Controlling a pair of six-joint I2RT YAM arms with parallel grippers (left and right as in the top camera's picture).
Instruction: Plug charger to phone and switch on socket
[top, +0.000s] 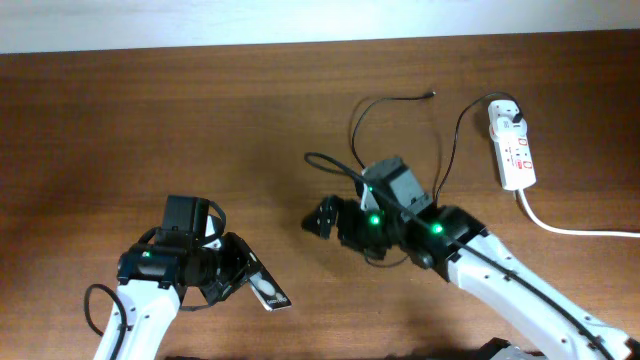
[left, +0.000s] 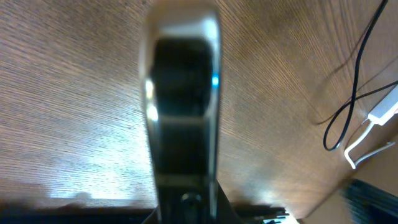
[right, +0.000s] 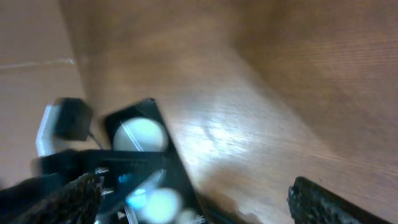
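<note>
Presently: phone in left pincer, right pincer spread

**Left pincer** (top: 243, 276): clenched on one end of the phone (top: 268, 291). The slab juts out past the fingertips toward the right, showing the face with the white round patches. Whether its free end touches the wood cannot be told. In the left wrist view the phone is edge-on and blurred, filling the centre.

**Left arm:** folded at the near-left corner of the worktop (top: 150, 120), wrist turned inward toward the other arm.

**Right pincer** (top: 320, 221): released, jaws wide apart, holding nothing. It points left toward the phone and is apart from it. In the right wrist view its dark fingertips sit at the lower corners, with the phone's face between them, further off.

**Right arm:** enters from the near right, forearm running diagonally to mid-worktop.

**Charger** (top: 453, 145): black cable lying in loose loops behind the right arm. Its connector tip (top: 430, 95) lies free on the wood, well apart from the phone; the other end runs to the socket.

**Socket** (top: 515, 150): white strip at the far right, with a thick white cord (top: 570, 229) trailing off to the right.
</note>
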